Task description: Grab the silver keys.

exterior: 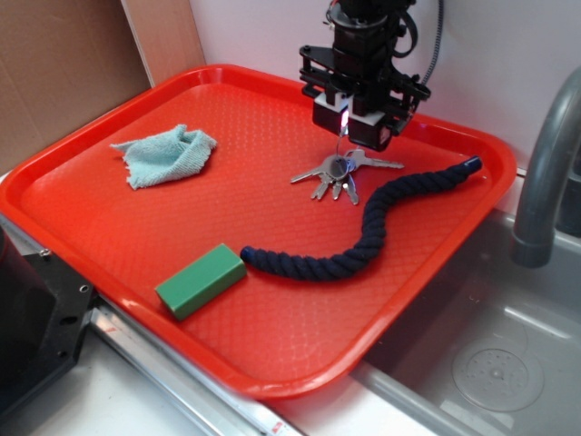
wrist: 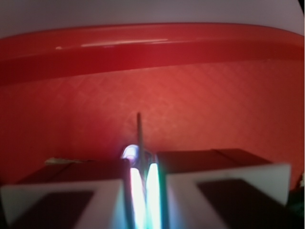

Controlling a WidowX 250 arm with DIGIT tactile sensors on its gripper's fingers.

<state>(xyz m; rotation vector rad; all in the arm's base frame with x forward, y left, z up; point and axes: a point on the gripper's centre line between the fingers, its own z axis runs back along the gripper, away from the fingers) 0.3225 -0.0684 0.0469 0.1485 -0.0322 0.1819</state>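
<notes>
The silver keys [exterior: 338,174] lie fanned out on the red tray [exterior: 272,318], just left of the navy rope's far end. My gripper [exterior: 346,125] hangs straight above them with its jaws shut on the thin wire ring, which runs up from the bunch into the jaws. The key blades still touch the tray. In the wrist view the gripper [wrist: 142,164] is closed, and the wire of the keys [wrist: 139,129] sticks out between the pads, with the tray floor and far rim [wrist: 152,45] beyond. The key blades are hidden there.
A navy rope [exterior: 363,238] curves across the tray right of the keys. A green block [exterior: 201,280] lies near the front and a light blue cloth [exterior: 168,154] at the left. A metal sink [exterior: 508,363] and grey faucet [exterior: 545,173] are at the right.
</notes>
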